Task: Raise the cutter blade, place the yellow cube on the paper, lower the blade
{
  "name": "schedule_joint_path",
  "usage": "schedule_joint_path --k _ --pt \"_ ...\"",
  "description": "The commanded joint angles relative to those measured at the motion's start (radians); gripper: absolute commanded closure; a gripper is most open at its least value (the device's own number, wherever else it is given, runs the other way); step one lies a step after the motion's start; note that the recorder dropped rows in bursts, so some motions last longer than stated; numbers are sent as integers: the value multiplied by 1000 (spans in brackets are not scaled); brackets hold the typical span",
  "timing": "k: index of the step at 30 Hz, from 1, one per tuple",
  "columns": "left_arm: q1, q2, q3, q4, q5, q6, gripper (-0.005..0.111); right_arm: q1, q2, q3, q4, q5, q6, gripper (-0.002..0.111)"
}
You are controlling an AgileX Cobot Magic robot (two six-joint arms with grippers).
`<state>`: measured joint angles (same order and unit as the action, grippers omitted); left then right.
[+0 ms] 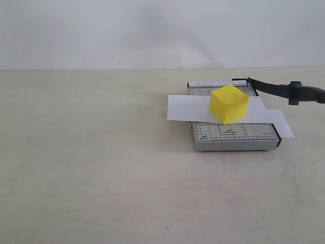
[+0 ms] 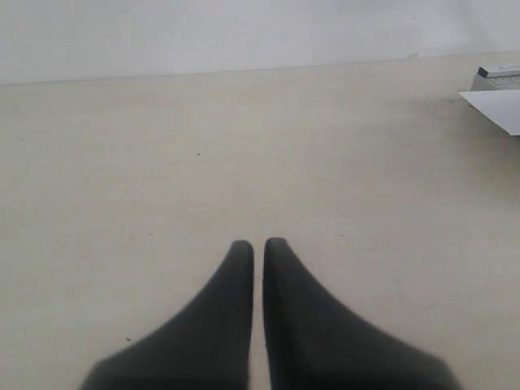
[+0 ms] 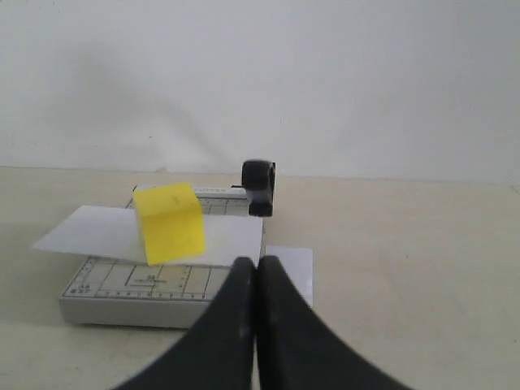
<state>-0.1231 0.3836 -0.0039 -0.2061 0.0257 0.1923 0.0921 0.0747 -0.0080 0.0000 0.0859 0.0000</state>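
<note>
The yellow cube sits on the white paper, which lies across the grey gridded cutter board and overhangs both sides. The cutter blade is lifted off the board and slants out to the right from its hinge at the far corner. Neither gripper shows in the exterior view. In the right wrist view my right gripper is shut and empty, hanging in front of the board, with the cube, paper and blade handle beyond it. My left gripper is shut and empty over bare table.
The beige table runs back to a white wall. In the left wrist view only a corner of the paper and of the cutter board shows, far off to one side.
</note>
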Motion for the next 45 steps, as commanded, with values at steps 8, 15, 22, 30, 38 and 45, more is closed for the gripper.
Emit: schedule_joint_path --k 8,15,22,30,38,45 --pt "2 -10 4 -8 16 -5 102 -28 -75 8 -35 263 15 108" --pt "2 -10 4 -8 16 -5 102 -28 -75 8 -35 263 17 108" --pt "-3 -193 4 -9 196 -5 102 -28 -75 8 -35 263 21 108" --pt "2 -384 4 -7 334 -5 102 -28 -75 8 -35 263 21 108" --pt "2 -384 4 -7 334 -5 102 -28 -75 8 -35 259 21 108" --pt "2 -384 4 -7 334 -5 102 -28 -75 8 -35 264 21 108"
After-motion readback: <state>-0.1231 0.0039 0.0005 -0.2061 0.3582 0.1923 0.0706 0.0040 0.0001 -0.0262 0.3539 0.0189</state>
